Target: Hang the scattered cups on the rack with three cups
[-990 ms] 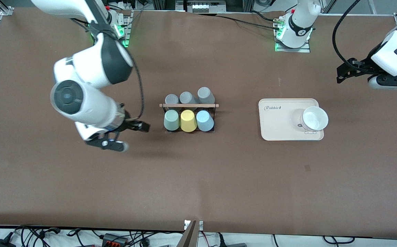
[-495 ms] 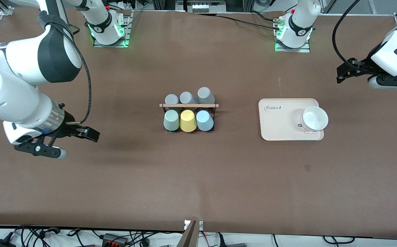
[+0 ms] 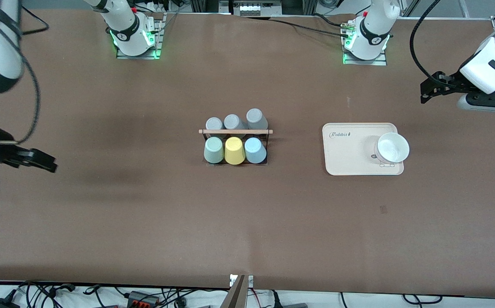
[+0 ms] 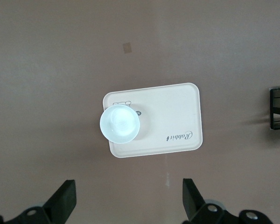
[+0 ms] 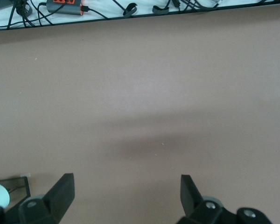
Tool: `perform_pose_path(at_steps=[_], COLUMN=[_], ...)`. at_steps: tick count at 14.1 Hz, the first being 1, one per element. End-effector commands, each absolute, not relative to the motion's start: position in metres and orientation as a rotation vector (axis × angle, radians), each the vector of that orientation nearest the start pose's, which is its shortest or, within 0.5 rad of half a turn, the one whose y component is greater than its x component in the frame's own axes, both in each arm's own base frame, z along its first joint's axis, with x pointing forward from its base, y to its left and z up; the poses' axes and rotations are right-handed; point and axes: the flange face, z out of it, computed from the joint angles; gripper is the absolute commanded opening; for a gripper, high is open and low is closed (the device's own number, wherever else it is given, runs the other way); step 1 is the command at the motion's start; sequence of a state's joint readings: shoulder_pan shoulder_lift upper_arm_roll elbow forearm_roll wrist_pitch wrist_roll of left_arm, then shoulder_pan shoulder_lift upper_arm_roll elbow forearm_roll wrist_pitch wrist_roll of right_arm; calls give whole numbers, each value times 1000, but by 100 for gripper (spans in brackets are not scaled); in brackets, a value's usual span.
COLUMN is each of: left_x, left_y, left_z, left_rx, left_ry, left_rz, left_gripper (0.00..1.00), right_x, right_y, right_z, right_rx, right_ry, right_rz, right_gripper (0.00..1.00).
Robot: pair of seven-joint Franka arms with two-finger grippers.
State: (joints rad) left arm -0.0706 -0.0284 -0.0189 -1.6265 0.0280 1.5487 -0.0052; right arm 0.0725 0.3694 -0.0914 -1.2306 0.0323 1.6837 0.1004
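Standing base-up on rack (image 3: pixel 235 131), mint cup (image 3: pixel 213 150), blue cup (image 3: pixel 255 150), both grippers' fingers spread, empty.

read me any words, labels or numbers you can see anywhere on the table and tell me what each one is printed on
"Rabbit": script lettering on the cream tray, in a corner away from the white bowl; it also shows in the left wrist view.
A small dark printed mark on the tray, partly hidden by the bowl: too small to read.
No readable text on the cups or the rack.
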Motion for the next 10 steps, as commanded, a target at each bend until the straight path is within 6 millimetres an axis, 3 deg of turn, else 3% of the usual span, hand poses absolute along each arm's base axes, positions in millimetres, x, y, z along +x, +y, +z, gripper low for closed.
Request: perform_pose_path(at_steps=[1,5,10], left_x=[542,543,543], left_y=[-40,-43,-40], left_z=[616,617,618], left_rx=[-3105,-3108,-3128], left_ry=[160,165,147], left_rz=[61,44,40], left_gripper=[100,100,100], right_x=[649,639,584], right_y=[-1,-13,-16], right_z=[593,598,573], right_rx=[-3129,-3143,-3140], right_ry=[48,-14,-25], right_rz=[-154,-131,-123], right_gripper=[100,100,100])
